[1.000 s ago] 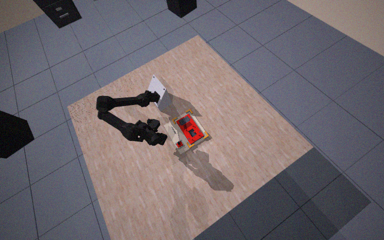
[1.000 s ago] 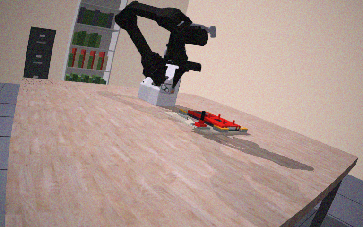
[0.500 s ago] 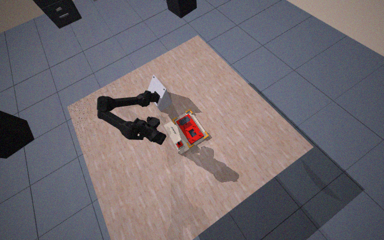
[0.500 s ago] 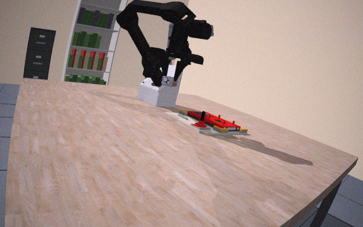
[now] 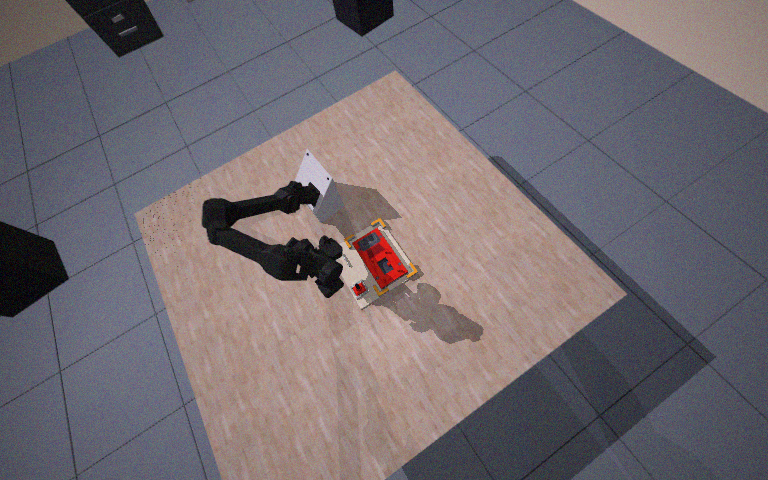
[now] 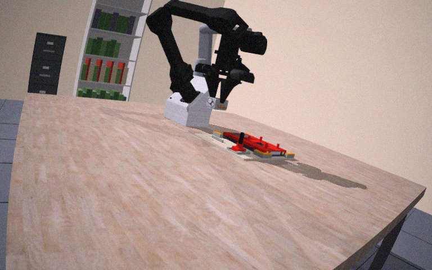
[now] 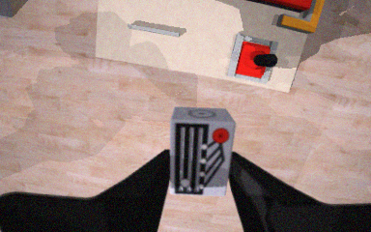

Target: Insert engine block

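Note:
My gripper is shut on the engine block, a small grey block with printed dark stripes and a red dot on the face seen in the wrist view. The block hangs in the air above the table, off the board's near edge in the wrist view. The red car body lies on the board; only its edge shows in the wrist view. Two dark areas show in its top in the top view. I cannot make out the rib or the block's slot side.
The cream board carries orange-topped corner brackets around the car body, a thin grey strip, and a red piece with an upright black peg. The white arm base stands behind.

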`<move>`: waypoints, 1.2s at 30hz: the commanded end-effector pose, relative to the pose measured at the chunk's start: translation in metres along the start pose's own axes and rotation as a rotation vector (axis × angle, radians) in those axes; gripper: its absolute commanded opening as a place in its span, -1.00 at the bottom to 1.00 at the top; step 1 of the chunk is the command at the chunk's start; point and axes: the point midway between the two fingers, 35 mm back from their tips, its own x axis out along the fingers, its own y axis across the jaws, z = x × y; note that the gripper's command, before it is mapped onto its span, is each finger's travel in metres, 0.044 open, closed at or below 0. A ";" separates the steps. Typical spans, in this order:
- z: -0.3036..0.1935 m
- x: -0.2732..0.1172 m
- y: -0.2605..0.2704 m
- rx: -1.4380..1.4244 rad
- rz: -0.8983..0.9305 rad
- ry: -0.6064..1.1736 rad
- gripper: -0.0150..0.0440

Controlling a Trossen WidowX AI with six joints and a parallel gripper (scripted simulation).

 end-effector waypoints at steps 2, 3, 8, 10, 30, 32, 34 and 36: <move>0.012 0.002 -0.010 0.129 -0.004 -0.006 -0.49; 0.015 0.003 -0.012 0.157 -0.004 -0.006 -0.49; 0.027 0.007 -0.020 0.295 -0.004 -0.007 -0.49; 0.033 0.009 -0.023 0.349 -0.003 -0.007 -0.49; 0.089 0.027 -0.046 0.886 -0.002 -0.010 -0.49; 0.095 0.030 -0.048 0.940 -0.002 -0.010 -0.49; 0.100 0.032 -0.049 0.995 -0.002 -0.010 -0.49; 0.106 0.034 -0.051 1.049 -0.002 -0.010 -0.49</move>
